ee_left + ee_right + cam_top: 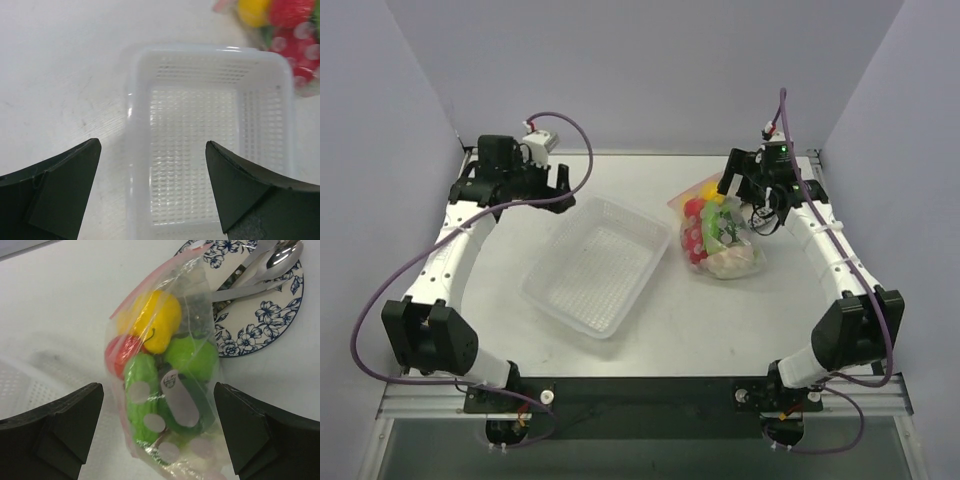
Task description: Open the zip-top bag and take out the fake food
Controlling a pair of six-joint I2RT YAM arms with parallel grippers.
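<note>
Left gripper is hanging wide open over the white mesh plastic tray. Just beside the tray's right edge, the clear crinkly zip-top bag is lying on the table, holding yellow, red and green fake food. Right gripper is gaping wide above it, gripping nothing.

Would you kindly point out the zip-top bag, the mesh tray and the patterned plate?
zip-top bag (165, 375), right wrist view, clear front panel.
mesh tray (192, 150), left wrist view, bare mesh floor.
patterned plate (266, 315), right wrist view, floral rim.
</note>
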